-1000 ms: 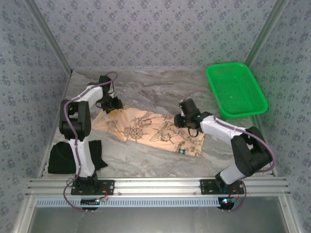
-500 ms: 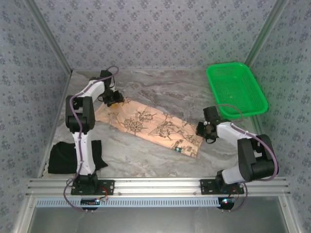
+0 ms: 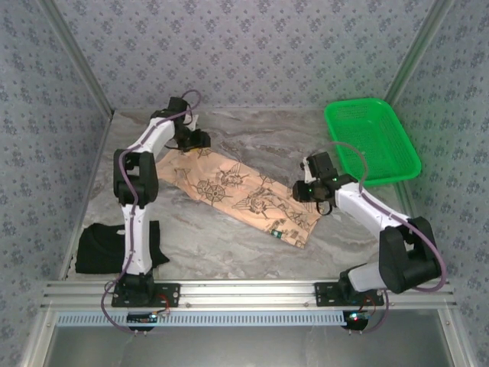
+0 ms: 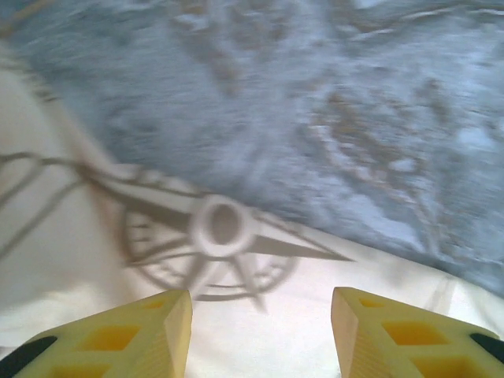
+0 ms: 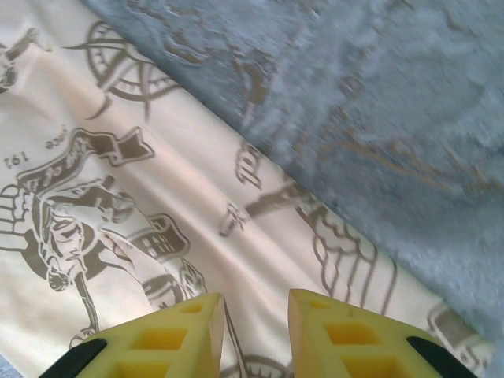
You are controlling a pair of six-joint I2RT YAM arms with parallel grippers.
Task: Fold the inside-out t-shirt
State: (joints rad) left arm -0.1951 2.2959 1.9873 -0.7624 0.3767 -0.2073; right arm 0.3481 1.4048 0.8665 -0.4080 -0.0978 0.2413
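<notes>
1. Counter (image 3: 252, 145): flat, smooth, grey marble-look with tan veins; walled in by patterned grey panels.
2. T-shirt (image 3: 237, 191): soft peach-tan fabric printed with dark compass and ship drawings. Lying on the counter as a long diagonal strip from far left down to near right, mostly flat with faint creases. Looks pale cream close up (image 5: 118, 197).
3. Basket (image 3: 372, 141): bright green plastic mesh, rectangular with rounded corners, at the far right of the counter, apart from the shirt.
4. Black garment (image 3: 95, 248): plain dark cloth, folded, matte, at the near left by the left arm (image 3: 134, 183).
5. Right arm (image 3: 367, 210): white shells and black joints, reaching in to the shirt's right end.
6. Left fingers (image 4: 169, 315): yellow blocky plastic, standing well apart, nothing between them, over the shirt's far-left edge with a compass print just ahead.
7. Right fingers (image 5: 197, 315): same yellow plastic, parted by a narrow gap, nothing clamped, over printed fabric near the shirt's right edge.
8. Neck label (image 3: 276, 232): small dark tag near the shirt's near-right end.
9. Versus half a second ago: left fingers now farther back and to the right, right fingers drawn in toward the centre, shirt's left end pulled farther back. Basket and black garment unmoved.
</notes>
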